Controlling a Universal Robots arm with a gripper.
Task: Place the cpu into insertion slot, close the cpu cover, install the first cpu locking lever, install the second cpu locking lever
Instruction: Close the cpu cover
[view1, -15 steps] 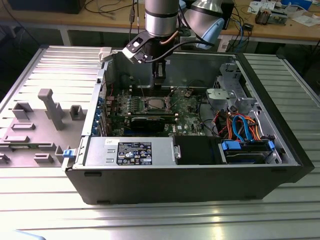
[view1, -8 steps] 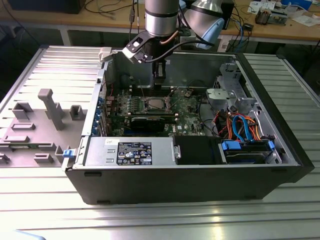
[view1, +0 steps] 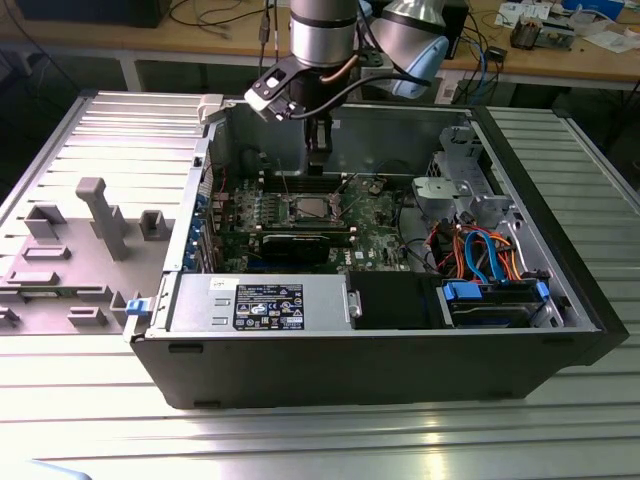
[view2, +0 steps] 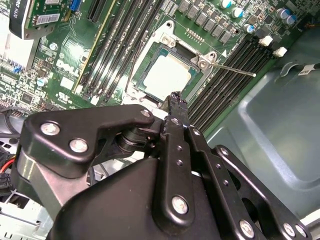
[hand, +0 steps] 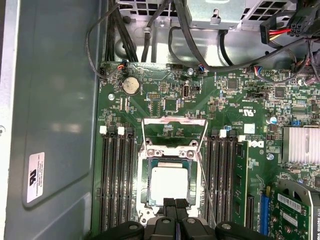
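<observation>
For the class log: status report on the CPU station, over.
Gripper fingers shut, empty, at insertion slot edge. Cpu seated in it; cpu cover looks raised, not closed. Lever wire sticking out, unlatched.

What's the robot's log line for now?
cpu: seated | cover: raised | lever: sticking out | tool: shut, at cover

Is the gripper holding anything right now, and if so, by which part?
Nothing is held. The gripper has its jaws shut with nothing between them, and its tips are beside the edge of the cpu.
</observation>
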